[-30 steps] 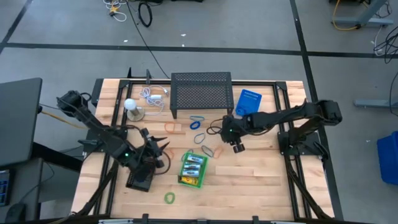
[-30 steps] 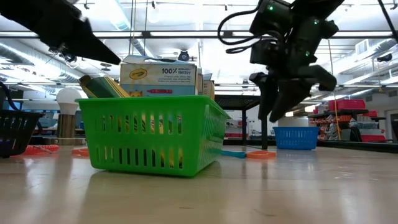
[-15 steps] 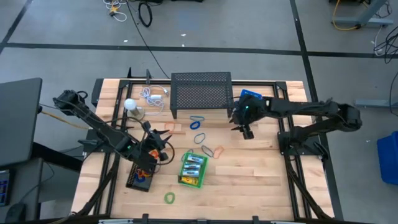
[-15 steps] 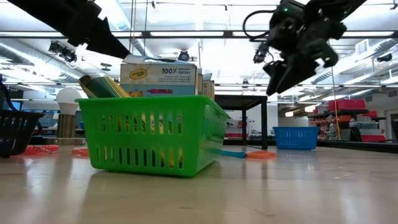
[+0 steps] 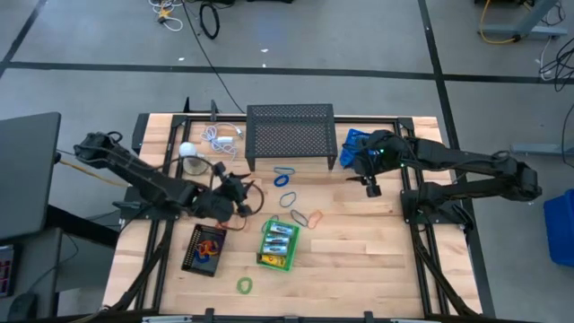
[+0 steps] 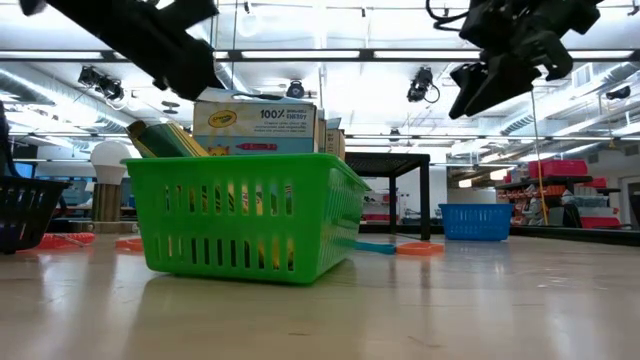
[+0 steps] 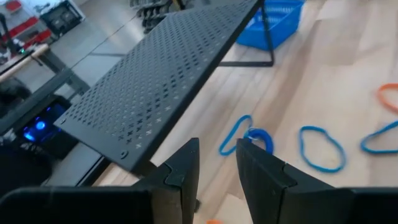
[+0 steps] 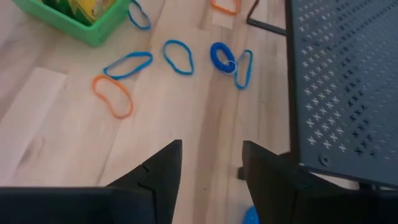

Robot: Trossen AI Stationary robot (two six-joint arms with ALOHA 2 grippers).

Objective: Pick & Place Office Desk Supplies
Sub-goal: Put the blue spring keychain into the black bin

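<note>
Judging from how things lie, the main risk is a clumsy descent: the left gripper (image 5: 244, 190) hovers over the table's (image 5: 377, 269) left-centre with its fingers (image 7: 180, 171) a narrow gap apart and nothing between them, right by the black mesh stand (image 5: 290, 135) — coming down on the blue loops (image 7: 321, 148) could clip the stand's edge or merely push a thin loop along the wood. The right gripper (image 5: 370, 186) hangs at the far right beside the blue basket (image 5: 352, 144), fingers (image 8: 158, 171) spread and empty; a drop from there risks knocking that basket, whose contents I cannot make out. The green basket (image 5: 277, 244) near the middle holds the crayon boxes (image 6: 255, 126), which stand above its rim — a sweeping arm could tip them out. The black tray (image 5: 204, 249) at the near left holds some orange loops (image 5: 208, 251). More loops lie loose between stand and green basket, with one green loop (image 5: 244, 285) alone at the near edge, easy to miss.
</note>
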